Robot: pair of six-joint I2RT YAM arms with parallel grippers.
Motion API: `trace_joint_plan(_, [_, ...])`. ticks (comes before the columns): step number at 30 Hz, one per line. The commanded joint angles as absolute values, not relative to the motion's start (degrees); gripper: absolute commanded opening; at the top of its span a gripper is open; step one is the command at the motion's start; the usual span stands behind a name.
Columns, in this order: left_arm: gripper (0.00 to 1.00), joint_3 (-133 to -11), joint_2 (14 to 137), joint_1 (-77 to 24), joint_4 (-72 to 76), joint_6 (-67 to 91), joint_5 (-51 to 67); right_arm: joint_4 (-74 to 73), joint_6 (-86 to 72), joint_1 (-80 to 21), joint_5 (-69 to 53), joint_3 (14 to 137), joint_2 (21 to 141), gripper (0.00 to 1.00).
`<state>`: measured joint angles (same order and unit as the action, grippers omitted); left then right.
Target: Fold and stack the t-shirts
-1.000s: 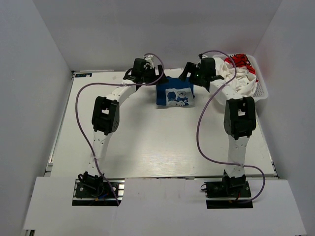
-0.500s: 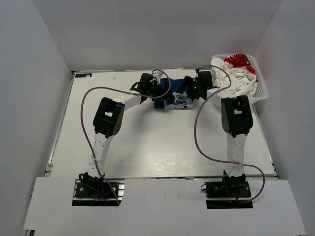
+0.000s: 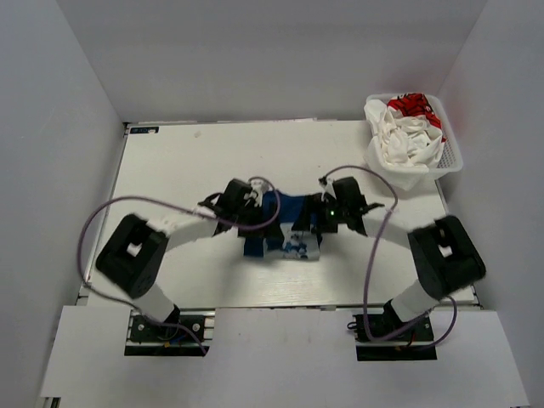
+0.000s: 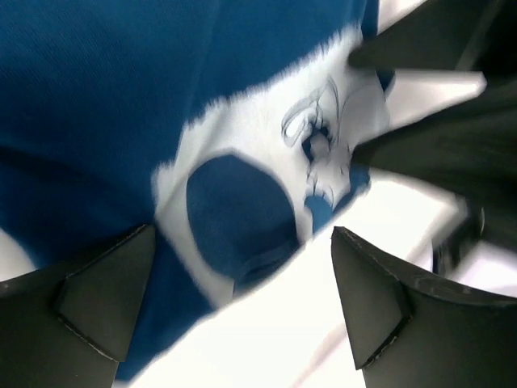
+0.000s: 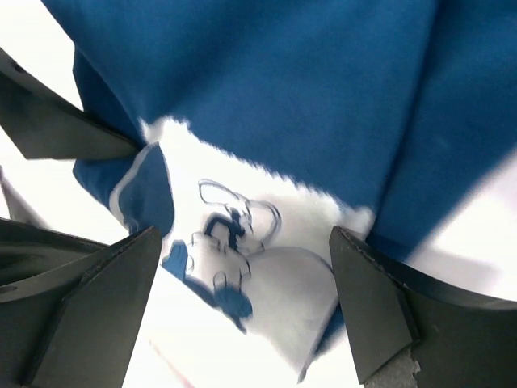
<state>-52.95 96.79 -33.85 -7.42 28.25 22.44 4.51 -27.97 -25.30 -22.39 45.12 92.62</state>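
Left claw (image 4: 241,233), right claw (image 5: 244,232), one blue t-shirt (image 3: 274,206) (image 3: 406,143)

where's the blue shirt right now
In the top view, the blue shirt lies front-centre on the table, between the left gripper and right gripper.

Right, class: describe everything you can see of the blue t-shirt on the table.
The blue t-shirt is soft royal-blue cloth with a white print drawn in blue lines. It lies folded on the white table, near its front middle, between the left gripper and right gripper, whose jaws stand open over it. Whether they touch it is unclear.
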Motion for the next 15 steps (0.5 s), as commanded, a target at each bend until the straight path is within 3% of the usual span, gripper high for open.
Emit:
trace_joint_plan(1, [1.00, -46.6, 82.5, -35.8, -17.8, 31.9, 19.2, -2.5, -26.5, -27.3, -24.5, 39.6, 81.5, 0.90])
trace_joint_plan(5, [1.00, -46.4, 72.1, -37.2, -23.8, 34.7, 14.1, -7.9, -23.1, -29.0, -22.9, 39.5, 72.0, 0.90])
trace_joint_plan(8, [1.00, -47.9, 69.9, -36.7, -27.3, 35.2, 3.6, -8.1, -21.1, -29.0, -19.1, 40.6, 68.4, 0.90])
trace_joint_plan(12, [1.00, -49.4, 74.2, -35.6, -27.9, 35.2, -6.0, -6.5, -18.7, -29.0, -16.2, 42.9, 72.8, 0.90])
trace_joint_plan(15, [1.00, -52.5, 80.2, -35.1, -26.8, 35.8, -6.1, -3.6, -18.0, -29.1, -15.2, 46.7, 80.4, 0.90])
